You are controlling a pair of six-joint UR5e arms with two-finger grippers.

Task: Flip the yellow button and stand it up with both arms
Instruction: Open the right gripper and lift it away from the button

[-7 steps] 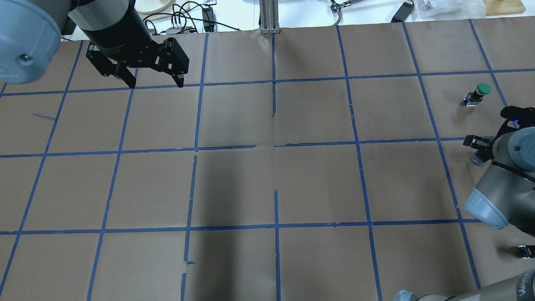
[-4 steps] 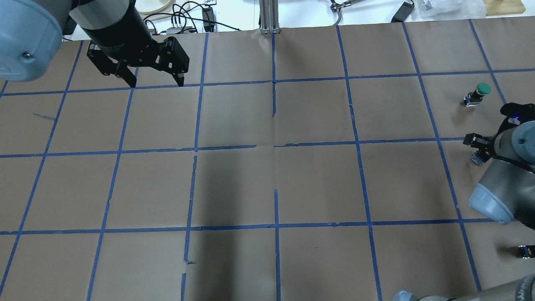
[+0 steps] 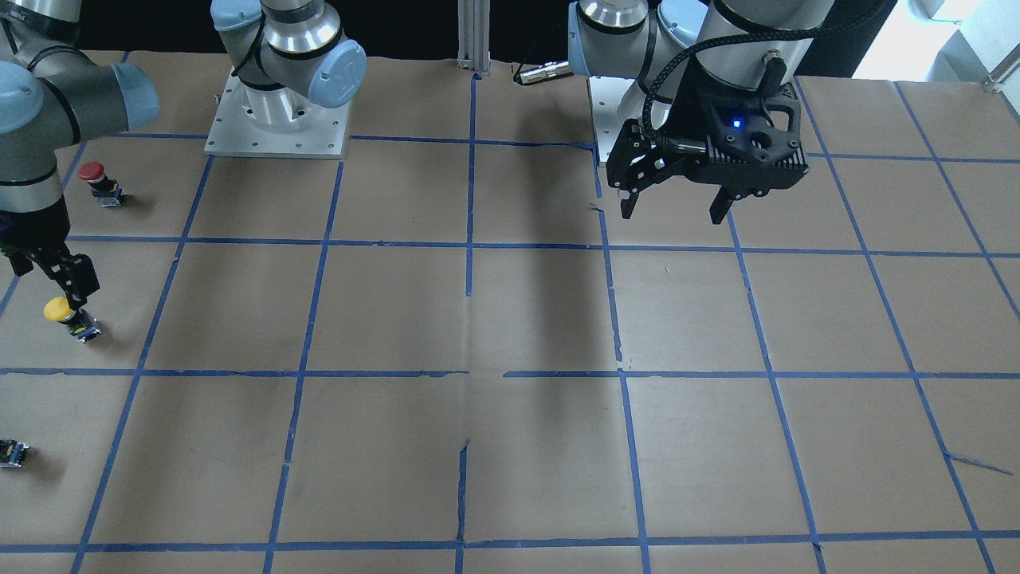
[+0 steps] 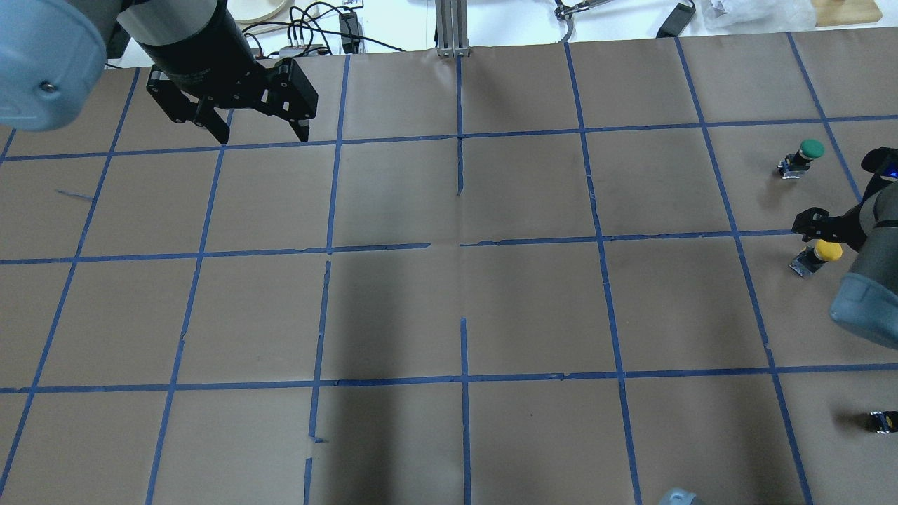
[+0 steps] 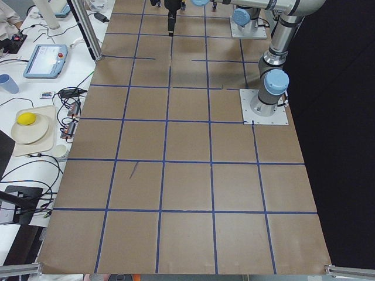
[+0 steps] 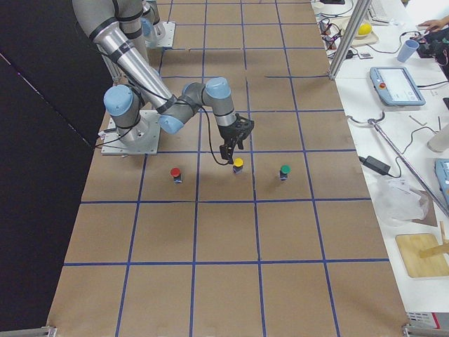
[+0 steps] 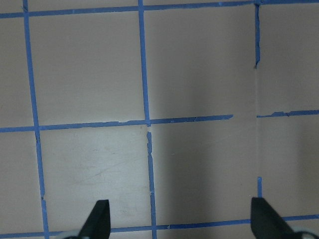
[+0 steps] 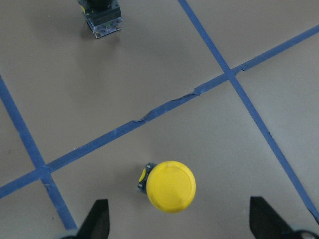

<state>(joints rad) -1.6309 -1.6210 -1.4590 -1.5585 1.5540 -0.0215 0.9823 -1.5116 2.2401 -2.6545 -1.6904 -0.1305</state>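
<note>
The brown bench [image 4: 449,308] fills the overhead view. At upper left the left claw [image 4: 264,140] hangs spread wide over bare paper. At the right edge the right claw [image 8: 179,221] gapes wide above the yellow button [image 4: 826,251], which stands cap up, untouched.

The right arm [image 4: 866,280] reaches out low, elbow bent and wrist turned downward, so that the right jaws hang just above the yellow button [image 4: 828,250]. They stand wide apart and grip nothing. In the wrist view the right fingertips [image 8: 97,219] show on either side of the button's cap, clear of it. The left arm [image 4: 189,49] is well apart from the button, toward the opposite end of the worktop [image 4: 533,301]. The left jaws point down, raised off the worktop, the left fingertips [image 7: 98,219] spread wide with nothing between them.
</note>
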